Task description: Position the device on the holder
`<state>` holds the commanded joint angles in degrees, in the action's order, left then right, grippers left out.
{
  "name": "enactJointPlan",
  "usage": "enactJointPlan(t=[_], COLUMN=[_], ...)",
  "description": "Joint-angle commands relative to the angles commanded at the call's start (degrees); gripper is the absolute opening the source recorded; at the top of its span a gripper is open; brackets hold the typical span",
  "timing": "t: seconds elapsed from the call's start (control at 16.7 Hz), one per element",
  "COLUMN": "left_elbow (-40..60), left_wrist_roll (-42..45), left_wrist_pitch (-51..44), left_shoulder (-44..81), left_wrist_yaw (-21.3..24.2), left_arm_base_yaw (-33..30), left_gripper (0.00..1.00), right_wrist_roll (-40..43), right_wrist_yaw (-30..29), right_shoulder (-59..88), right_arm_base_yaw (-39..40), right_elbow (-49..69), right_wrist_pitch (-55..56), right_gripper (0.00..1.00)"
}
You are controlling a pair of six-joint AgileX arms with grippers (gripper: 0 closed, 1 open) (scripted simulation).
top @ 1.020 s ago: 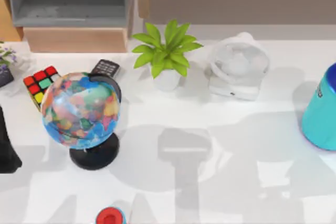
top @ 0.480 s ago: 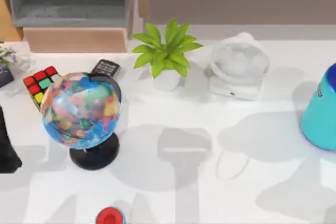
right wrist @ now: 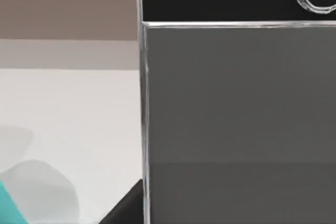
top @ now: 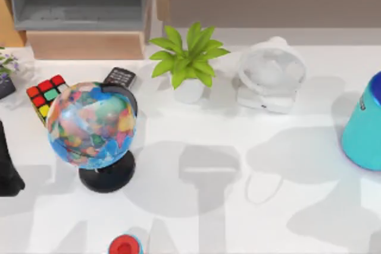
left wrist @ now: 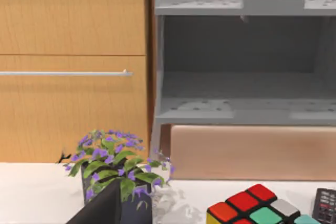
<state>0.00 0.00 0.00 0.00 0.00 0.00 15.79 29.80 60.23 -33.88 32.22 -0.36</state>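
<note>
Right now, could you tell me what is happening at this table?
The smartphone sits close in front of the right wrist camera, grey screen facing it, seemingly carried by the right arm. The white holder stands on the table beside the green plant, nothing on it yet. The left arm looks toward the Rubik's cube.

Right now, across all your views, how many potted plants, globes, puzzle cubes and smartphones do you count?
Potted plants: 2 (green-leaved plant, purple-flowered plant)
Globe: 1
Puzzle cubes: 2
Smartphone: 1
Total: 6
</note>
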Motion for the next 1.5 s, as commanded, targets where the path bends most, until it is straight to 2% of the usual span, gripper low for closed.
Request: enactJointPlan(t=[0.42, 0.84, 1.5], left_elbow=[0.0, 0.0, 0.0], left_wrist_roll=[0.0, 0.0, 0.0], left_wrist_pitch=[0.0, 0.0, 0.0], left_shoulder=[0.0, 0.0, 0.0], left_wrist_yaw=[0.0, 0.0, 0.0], left_arm_base_yaw=[0.0, 0.0, 0.0], left_gripper=[1.00, 1.00, 1.00], right_wrist_roll=[-1.9, -2.9, -2.9], right_wrist_yaw=[-4.8, -5.2, -5.2], right_shoulder=[9.5, 12.2, 12.2], right_arm_base_yaw=[4.5, 5.0, 5.0], right_elbow=[0.7, 0.2, 0.2], right_wrist_pitch=[8.8, 12.4, 12.4], right_gripper=[0.00, 0.00, 0.83])
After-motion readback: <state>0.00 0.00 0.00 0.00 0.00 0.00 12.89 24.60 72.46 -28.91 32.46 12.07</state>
